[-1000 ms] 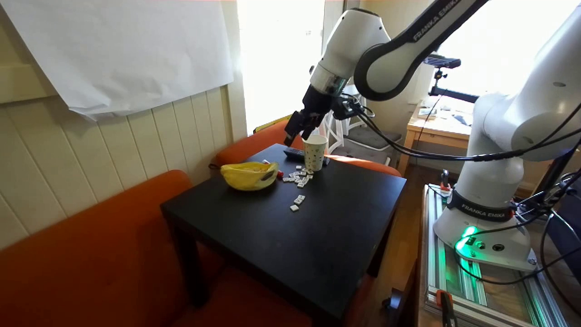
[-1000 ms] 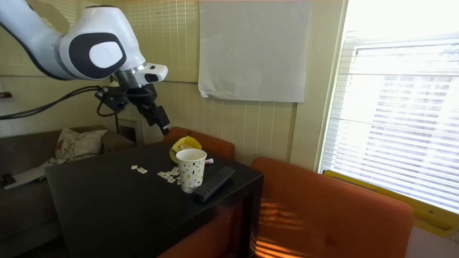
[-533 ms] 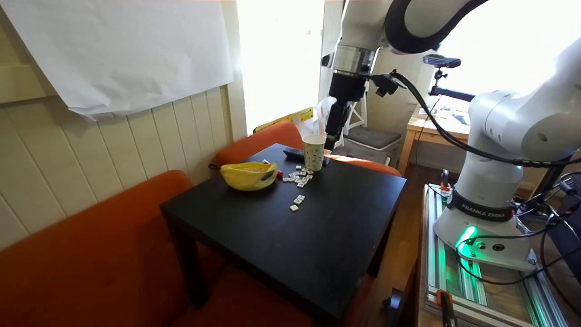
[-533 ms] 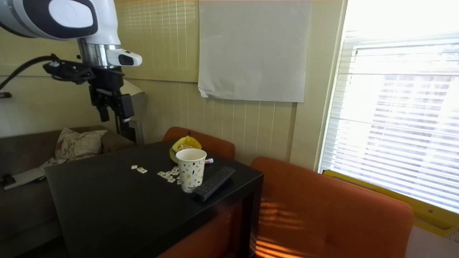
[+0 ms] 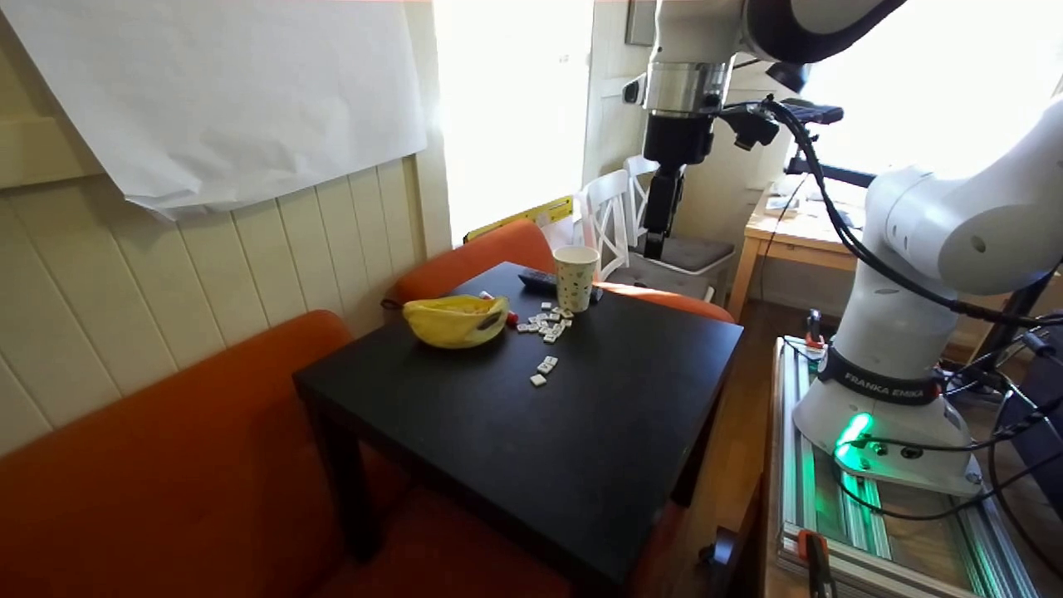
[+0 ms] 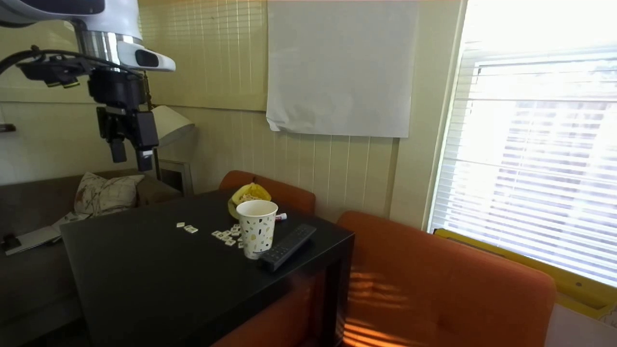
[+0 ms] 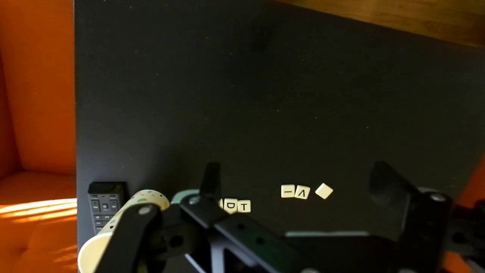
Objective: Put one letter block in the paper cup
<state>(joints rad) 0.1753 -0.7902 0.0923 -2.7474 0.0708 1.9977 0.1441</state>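
Fingers (image 7: 385, 184): set wide apart, pointing down; in both exterior views, raised in the air above the level of the desk (image 5: 515, 465).
Wrist camera (image 6: 55, 71): black, mounted to the side, above the fingers.
Arm (image 5: 689, 41): white and black; upper section cut off by the frame top.
Letter blocks, set of three (image 7: 302, 192): flat on the desk, within the gap between the fingers as seen in the wrist view. One reads I, its neighbor V; the third, just beside and turned at an angle, shows a plain face.
Letter blocks, cluster (image 7: 234, 206): on the desk near the cup; D and T legible, remainder hidden by one finger in the wrist view.
Paper cup (image 6: 258, 229): upright on the desk, mouth up, speckled pattern, beside the cluster; cup floor hidden.
Remote control (image 6: 291, 245): black, flat on the desk, one end just beside the cup base; contact cannot be determined.
Banana-shaped container (image 5: 457, 324): yellow, opening upward; pale contents too small to identify.
Red-and-white tube (image 6: 281, 217): on the desk beside the container, partly hidden.
Desk surround: orange seats (image 5: 166, 490) along two sides.
Wall: hung with a white sheet (image 6: 340, 67); window (image 6: 535, 168) with blinds adjacent.
Robot base (image 5: 889, 407): green light lit.
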